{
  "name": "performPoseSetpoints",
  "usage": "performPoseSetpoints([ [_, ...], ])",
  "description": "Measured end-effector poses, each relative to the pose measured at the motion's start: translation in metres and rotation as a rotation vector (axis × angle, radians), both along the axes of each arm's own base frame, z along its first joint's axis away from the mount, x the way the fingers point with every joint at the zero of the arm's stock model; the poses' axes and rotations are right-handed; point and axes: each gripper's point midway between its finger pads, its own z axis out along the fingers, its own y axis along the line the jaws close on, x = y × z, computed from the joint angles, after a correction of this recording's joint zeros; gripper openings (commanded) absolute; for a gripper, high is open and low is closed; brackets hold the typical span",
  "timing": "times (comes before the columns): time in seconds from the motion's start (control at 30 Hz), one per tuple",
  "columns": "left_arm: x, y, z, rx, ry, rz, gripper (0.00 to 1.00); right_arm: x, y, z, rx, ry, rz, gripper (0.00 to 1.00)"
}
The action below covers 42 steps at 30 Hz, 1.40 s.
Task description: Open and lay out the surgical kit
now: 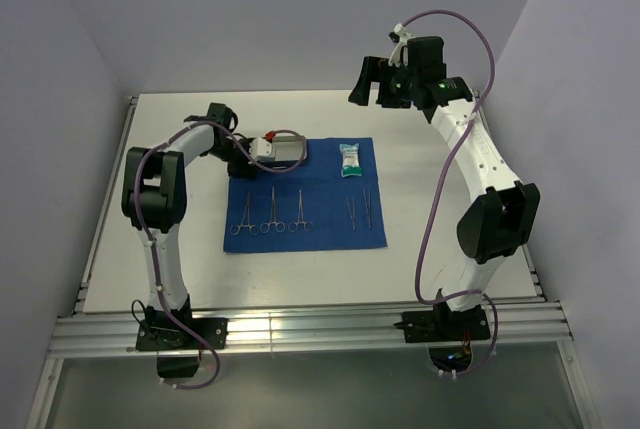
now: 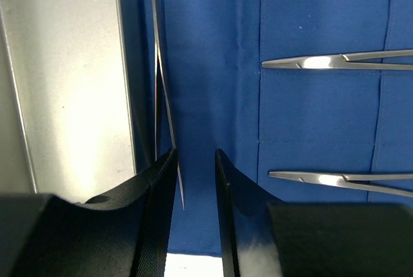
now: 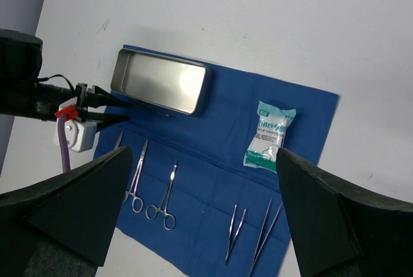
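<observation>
Left end effector (image 2: 196, 155) low over tweezers (image 2: 161, 83) beside tray (image 2: 71, 96), narrowly parted, right end effector (image 3: 204, 154) raised high, released wide

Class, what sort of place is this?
Probably a robotics lab test cell: left arm and right arm bolted to an aluminium rail, bare walls around, ring-handled clamps on a blue cloth.

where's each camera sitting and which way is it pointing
Top external: fixed above and behind the bases, looking down at the table; left arm and right arm show whole.
Left wrist: low over the blue cloth, facing down beside the tray; left gripper fingers frame a pair of tweezers.
Right wrist: raised high, looking down across the layout; right gripper fingers fill the lower corners, left gripper at left.
Shared: top and right wrist both show cloth, tray, packet and clamps.
</observation>
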Motion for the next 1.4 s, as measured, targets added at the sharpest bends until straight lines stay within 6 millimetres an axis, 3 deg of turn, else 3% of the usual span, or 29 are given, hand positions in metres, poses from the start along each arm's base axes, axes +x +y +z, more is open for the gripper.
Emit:
performPoseSetpoints([
  [0.63, 0.001, -0.005, -0.007, 0.036, 0.035, 0.003, 0.26, -0.001, 0.0, -0.003, 0.009, 0.012, 0.006, 1.0],
  [0.7, 0.001, -0.005, -0.007, 0.036, 0.032, 0.003, 0.22, -0.002, 0.001, -0.003, 0.012, 0.013, 0.008, 1.0],
  [0.8, -0.001, -0.005, -0.007, 0.038, 0.037, 0.004, 0.05, -0.002, 0.002, -0.002, 0.017, 0.015, 0.013, 1.0],
  [0.87, -0.002, -0.006, -0.007, 0.038, 0.04, 0.0, 0.0, -0.003, 0.002, -0.002, 0.019, 0.016, 0.015, 1.0],
  [1.4, -0.014, -0.005, -0.002, 0.043, 0.079, -0.003, 0.0, -0.004, 0.001, -0.007, 0.024, 0.031, 0.016, 1.0],
])
